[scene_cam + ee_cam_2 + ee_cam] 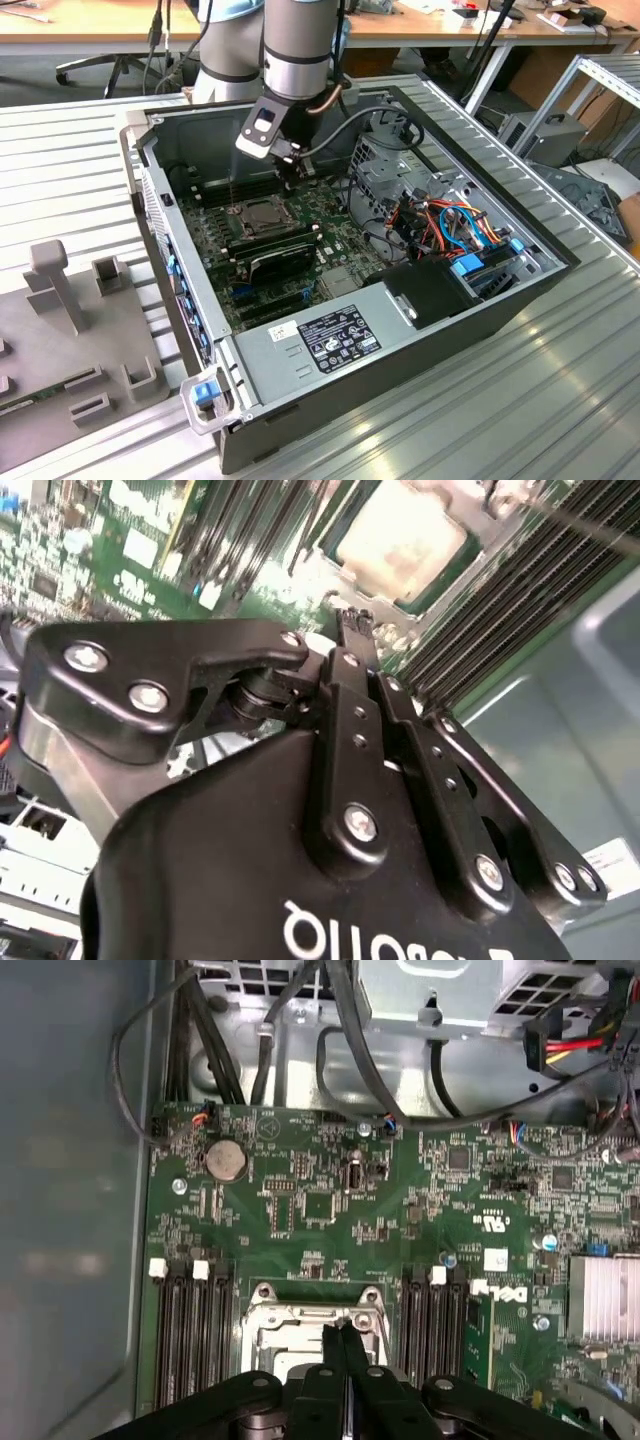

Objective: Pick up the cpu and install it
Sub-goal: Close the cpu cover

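**CPU sits in socket frame; fingers together over it**

Ext view: gripper (288,184) hangs inside the open case (560,265), tip just above the socket frame (241,227). The cpu (263,213) shows as a dull square inside that frame. Plenty of room overhead. Cable bundle (450,225) is well apart, toward the exterior view's right.

2nd wrist view: fingers (345,670) meet at the tip, nothing between them. Tan cpu face (405,540) lies flat beyond the tip, not touched.

1st wrist view: closed tip (345,1330) is over the frame (262,1318). Memory slots (190,1330) flank it on both sides, so you get little lateral room. Case wall (70,1210) is well apart.

Handling, est.: thin, light, stiff, and prob. fragile at the contacts. You'd take it by two opposite edges, never the face. The frame rim crowds those edges, so keep it level.
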`<state>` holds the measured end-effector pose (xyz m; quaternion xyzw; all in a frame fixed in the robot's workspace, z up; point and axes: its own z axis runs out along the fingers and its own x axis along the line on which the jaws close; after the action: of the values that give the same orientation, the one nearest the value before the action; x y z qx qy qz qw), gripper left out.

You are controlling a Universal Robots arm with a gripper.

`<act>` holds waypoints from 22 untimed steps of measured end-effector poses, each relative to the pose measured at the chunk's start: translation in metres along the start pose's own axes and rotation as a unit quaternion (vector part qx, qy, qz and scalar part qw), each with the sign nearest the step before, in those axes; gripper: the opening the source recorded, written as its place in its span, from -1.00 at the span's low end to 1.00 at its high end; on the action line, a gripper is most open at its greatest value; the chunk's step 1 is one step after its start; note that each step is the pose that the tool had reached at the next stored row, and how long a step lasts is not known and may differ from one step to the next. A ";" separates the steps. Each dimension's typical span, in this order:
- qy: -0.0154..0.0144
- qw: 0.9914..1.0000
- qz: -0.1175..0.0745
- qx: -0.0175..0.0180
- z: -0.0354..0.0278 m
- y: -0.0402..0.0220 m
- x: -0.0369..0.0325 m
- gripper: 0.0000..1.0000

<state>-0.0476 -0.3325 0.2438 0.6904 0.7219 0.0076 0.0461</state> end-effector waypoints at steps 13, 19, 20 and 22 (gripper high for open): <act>0.000 1.000 0.000 -0.001 -0.0002 -0.0028 0.0001 -0.79; 0.001 1.000 -0.001 0.013 0.0001 -0.0029 0.0001 -0.79; 0.001 1.000 -0.001 0.013 0.0001 -0.0028 0.0001 -0.79; 0.001 1.000 -0.003 0.013 0.0005 -0.0029 0.0001 -0.79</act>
<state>-0.0504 -0.3325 0.2431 0.6890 0.7239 -0.0012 0.0367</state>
